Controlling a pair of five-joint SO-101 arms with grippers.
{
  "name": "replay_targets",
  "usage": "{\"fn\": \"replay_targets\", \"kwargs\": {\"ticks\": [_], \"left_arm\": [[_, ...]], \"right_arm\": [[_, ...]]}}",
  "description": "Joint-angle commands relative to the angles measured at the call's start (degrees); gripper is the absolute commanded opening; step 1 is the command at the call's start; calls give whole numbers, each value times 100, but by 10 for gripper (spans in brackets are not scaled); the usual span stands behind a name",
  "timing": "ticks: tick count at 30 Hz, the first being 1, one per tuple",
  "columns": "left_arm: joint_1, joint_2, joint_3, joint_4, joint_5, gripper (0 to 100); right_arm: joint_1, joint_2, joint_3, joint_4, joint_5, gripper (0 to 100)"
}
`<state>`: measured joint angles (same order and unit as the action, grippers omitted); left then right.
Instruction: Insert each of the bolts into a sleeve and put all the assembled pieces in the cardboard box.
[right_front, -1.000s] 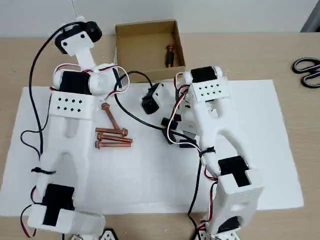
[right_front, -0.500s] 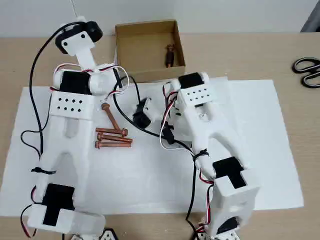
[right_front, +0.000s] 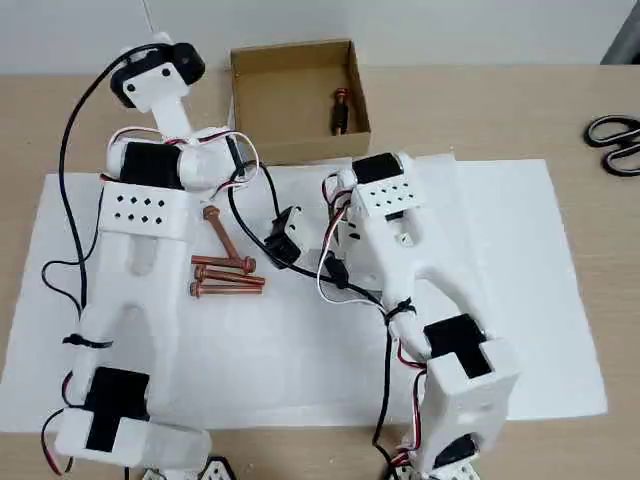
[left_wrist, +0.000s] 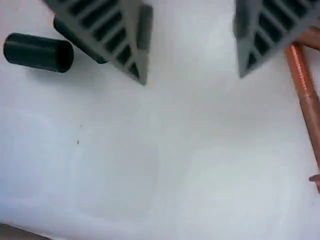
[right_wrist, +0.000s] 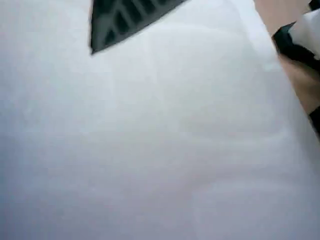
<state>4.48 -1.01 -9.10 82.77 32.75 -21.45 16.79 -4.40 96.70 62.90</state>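
The left gripper (left_wrist: 192, 75) is held wide open just above the white paper sheet (left_wrist: 150, 165), with nothing gripped between its grey ribbed fingers (left_wrist: 120, 30). A short black cylindrical sleeve (left_wrist: 37, 51) is seen lying on its side just outside one finger. A long copper-coloured bolt (left_wrist: 304, 95) is seen lying just outside the other, so that bare paper is framed by the gap. In the high view a small cluster of copper bolts (right_front: 228, 277) is spread on the paper beside the left arm (right_front: 140, 230), between that arm and the right gripper (right_front: 283, 237). One bolt is slanted and the others are laid roughly parallel. The right gripper is positioned low over the middle of the sheet, close to the cluster but apart from it. Whether it is open or closed cannot be told. The open brown cardboard box (right_front: 285, 100) is placed beyond the right gripper, away from the arm bases, touching the far edge of the paper. One assembled piece (right_front: 340, 110) (a copper bolt with a dark sleeve on its shank) is found inside the box, lying along the wall on the right arm's side. A pair of black-handled scissors (right_front: 615, 140) is left on the light wooden table (right_front: 500, 110), well apart from both grippers.
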Motion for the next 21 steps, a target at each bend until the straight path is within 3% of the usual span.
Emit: {"fn": "replay_targets", "kwargs": {"ticks": [1,21], "left_arm": [[44,-273,-207,9,18,111],[44,-316,119,-26,18,111]], "right_arm": [[4,-259,193,-303,44,204],[567,-259,932,-1068,369,189]]}}
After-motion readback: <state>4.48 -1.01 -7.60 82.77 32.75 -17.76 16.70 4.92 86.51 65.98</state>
